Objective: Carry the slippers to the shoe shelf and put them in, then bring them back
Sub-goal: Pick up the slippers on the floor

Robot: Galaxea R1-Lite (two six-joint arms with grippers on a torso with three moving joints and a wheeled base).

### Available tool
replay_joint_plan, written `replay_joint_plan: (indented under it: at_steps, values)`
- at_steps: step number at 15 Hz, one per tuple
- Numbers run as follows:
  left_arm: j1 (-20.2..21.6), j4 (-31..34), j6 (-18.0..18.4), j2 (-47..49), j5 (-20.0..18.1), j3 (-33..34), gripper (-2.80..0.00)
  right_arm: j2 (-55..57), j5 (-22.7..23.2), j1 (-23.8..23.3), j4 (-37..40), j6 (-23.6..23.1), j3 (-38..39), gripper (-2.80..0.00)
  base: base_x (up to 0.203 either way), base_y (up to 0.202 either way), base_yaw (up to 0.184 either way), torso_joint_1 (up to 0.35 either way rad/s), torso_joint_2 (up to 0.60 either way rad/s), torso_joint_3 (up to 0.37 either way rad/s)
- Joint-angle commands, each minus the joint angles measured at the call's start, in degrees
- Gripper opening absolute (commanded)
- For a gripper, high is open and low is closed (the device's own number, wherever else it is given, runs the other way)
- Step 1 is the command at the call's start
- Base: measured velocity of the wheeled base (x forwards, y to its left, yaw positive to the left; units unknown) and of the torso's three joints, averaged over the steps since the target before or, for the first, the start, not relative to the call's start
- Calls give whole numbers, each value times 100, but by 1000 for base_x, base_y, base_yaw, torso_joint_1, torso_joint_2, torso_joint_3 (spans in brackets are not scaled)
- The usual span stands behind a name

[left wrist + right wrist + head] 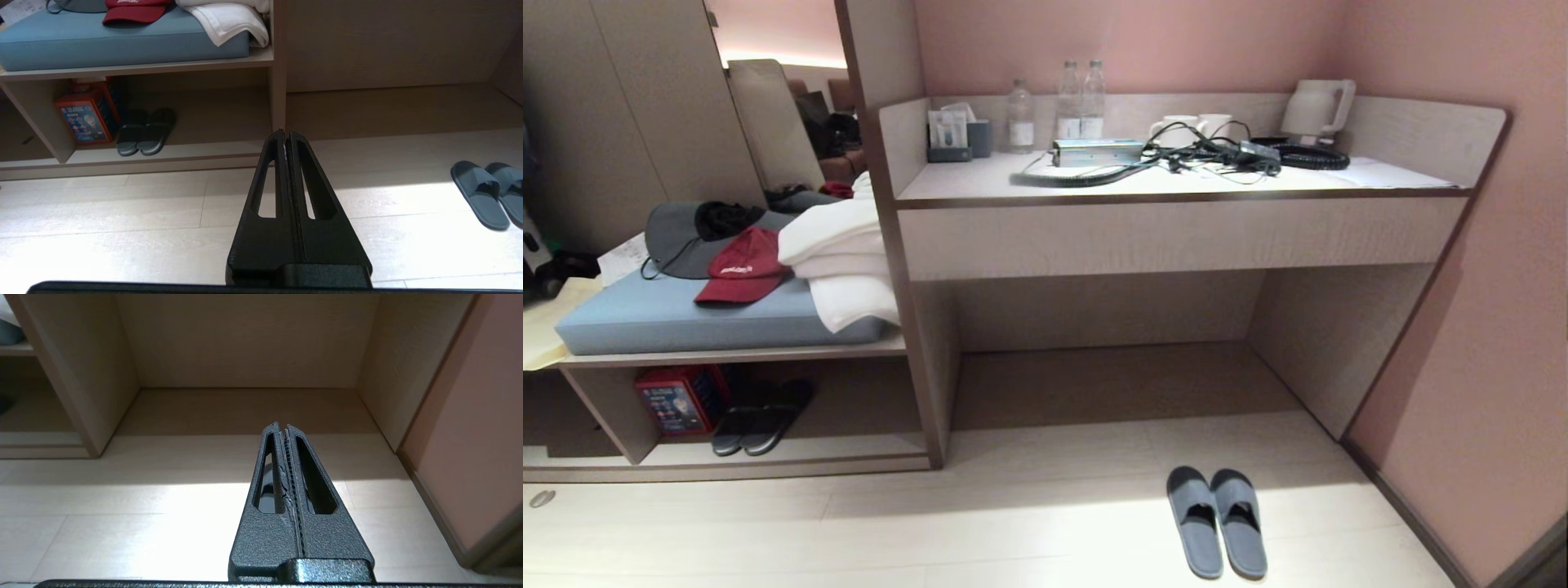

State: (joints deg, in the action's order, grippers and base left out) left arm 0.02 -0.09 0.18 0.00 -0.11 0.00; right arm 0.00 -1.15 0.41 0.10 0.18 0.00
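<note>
A red cap point(135, 10) and white towels point(229, 18) are laid on a blue cushion point(114, 41), far beyond the pincer. Below, a dark pair of slippers point(145, 132) is tucked beside an orange box point(86, 116).

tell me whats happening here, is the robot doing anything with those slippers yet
Not yet. The slippers lie side by side on the floor in front of the desk, untouched. The left gripper and right gripper are both shut and empty, above the floor. The shoe shelf, under the cushioned bench on the robot's left, already holds a darker pair and a red box. The carry has not begun.
</note>
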Motion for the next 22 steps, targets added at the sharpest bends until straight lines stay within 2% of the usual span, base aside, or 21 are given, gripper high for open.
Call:
replay_joint_plan:
  at_steps: [1,8,17,22]
  values:
    - [-2,0,-1,0,2,0,-280,0,0,2,-1,-1,0,-280,197,0,-1,-1,2,2]
    - [6,0,-1,0,2,0,-280,-9,0,2,-1,-1,0,-280,167,0,-2,4,3,3]
    - [6,0,-9,0,2,0,-280,-9,-17,2,-1,35,0,-280,0,0,0,0,0,-6]
    - [6,0,-9,0,2,0,-280,-9,-8,2,-1,35,0,-280,0,0,0,1,3,-176]
